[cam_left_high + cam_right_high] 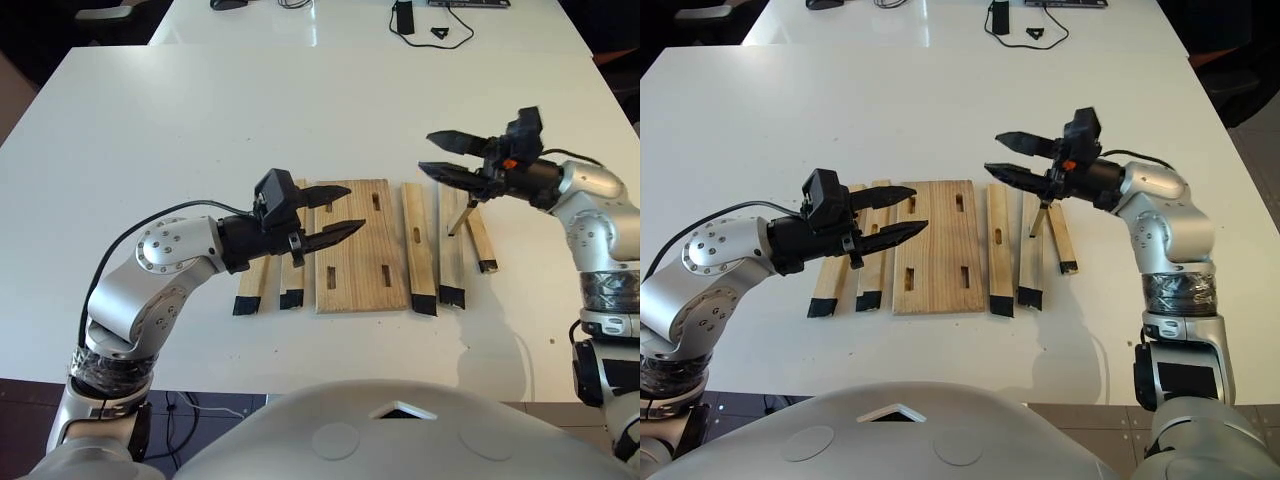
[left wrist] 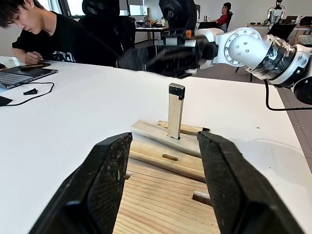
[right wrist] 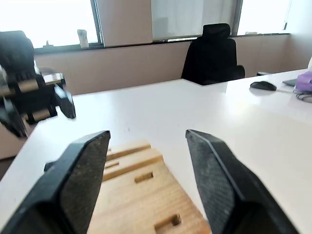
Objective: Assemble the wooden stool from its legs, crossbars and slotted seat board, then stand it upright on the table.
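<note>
Centrally, a pale rectangular slotted wooden seat board point(image 1: 362, 245) is laid flat on the white table point(image 1: 180, 120). Two black-tipped wooden legs point(image 1: 255, 285) are laid just left of the board, and three more black-tipped wooden slats point(image 1: 418, 250) just right of it. A short black-capped wooden peg point(image 2: 175, 112) is stood upright among the slats right of the board.

The left gripper point(image 1: 352, 207) is held over the board's left edge, fingers apart and empty. The right gripper point(image 1: 426, 151) is held above the peg, fingers apart and empty.

Beyond the board, a second white table point(image 1: 300, 25) carrying black cables point(image 1: 405, 18) is seen. A black office chair point(image 3: 213, 53) and bright windows point(image 3: 48, 22) are seen in the room.
</note>
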### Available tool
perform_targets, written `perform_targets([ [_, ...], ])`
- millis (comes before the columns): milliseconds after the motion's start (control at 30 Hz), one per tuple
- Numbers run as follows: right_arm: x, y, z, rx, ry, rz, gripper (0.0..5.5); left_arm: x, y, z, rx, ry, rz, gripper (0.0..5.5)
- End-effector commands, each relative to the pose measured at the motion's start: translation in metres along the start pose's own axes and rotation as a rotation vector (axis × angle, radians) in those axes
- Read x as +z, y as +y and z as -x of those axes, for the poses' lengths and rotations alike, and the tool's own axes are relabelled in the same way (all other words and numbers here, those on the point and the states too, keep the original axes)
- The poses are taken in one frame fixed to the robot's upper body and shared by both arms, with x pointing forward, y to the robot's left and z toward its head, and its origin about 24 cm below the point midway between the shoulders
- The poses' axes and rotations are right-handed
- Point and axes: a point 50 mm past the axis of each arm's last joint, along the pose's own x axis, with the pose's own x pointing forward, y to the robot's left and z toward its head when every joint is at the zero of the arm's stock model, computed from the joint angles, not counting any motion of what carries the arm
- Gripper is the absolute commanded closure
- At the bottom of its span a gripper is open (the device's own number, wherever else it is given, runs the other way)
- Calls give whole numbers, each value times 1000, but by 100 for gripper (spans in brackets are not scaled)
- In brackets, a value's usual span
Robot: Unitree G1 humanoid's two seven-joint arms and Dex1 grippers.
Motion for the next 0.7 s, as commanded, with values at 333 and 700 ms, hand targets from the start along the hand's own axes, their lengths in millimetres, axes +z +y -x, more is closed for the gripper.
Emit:
perform_targets([
  [333, -88, 55, 64, 253, 627, -128, 264, -12, 0, 0, 86, 33, -15, 301],
  [700, -106, 27, 89, 109, 846, 54, 264, -25, -2, -1, 125, 77, -18, 301],
])
